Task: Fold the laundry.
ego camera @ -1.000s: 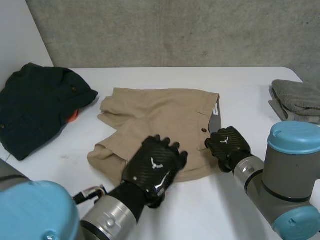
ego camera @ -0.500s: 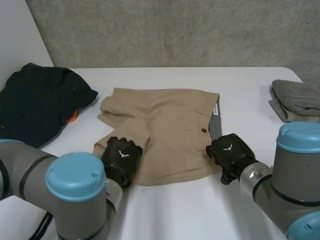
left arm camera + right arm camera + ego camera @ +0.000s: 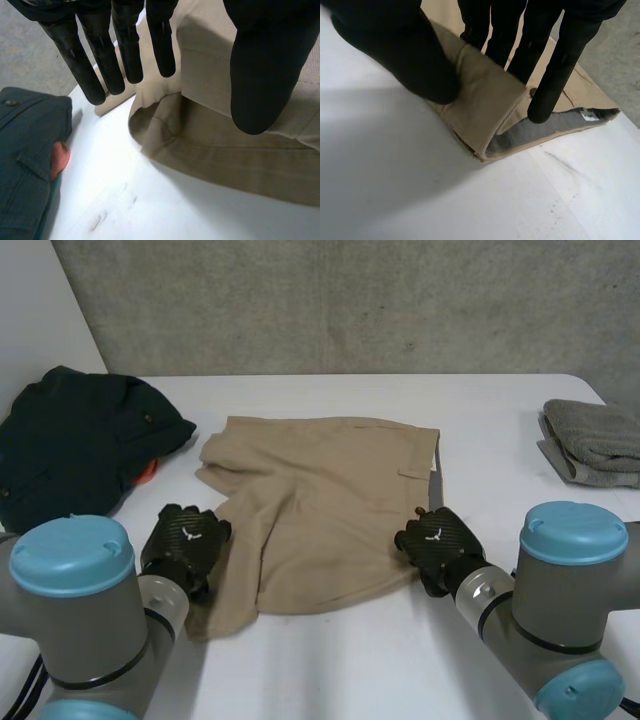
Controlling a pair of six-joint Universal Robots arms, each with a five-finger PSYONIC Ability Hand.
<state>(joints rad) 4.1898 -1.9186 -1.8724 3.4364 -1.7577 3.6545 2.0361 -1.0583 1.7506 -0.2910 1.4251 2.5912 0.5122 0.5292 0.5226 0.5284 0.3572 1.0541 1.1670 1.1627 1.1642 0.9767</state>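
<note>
dark green jacket [image 3: 80, 445]: heaped at 9–10 o'clock of the tan shorts [image 3: 325, 505], near their leg hem; orange item [image 3: 147, 472] peeks from under its edge.
left hand [image 3: 187, 540]: at shorts' 8 o'clock, over the rumpled leg hem; fingers [image 3: 102, 70] straight and spread, thumb apart, gripping nothing.
shorts position: flat, centre of worktop [image 3: 350, 660].
right hand [image 3: 437, 543]: at 4 o'clock waistband corner, thumb and fingers pinching it; grey lining exposed.
grey towel [image 3: 595, 440]: folded at 2–3 o'clock, well apart.
free room: bare worktop at shorts' 6 and 12 o'clock.
</note>
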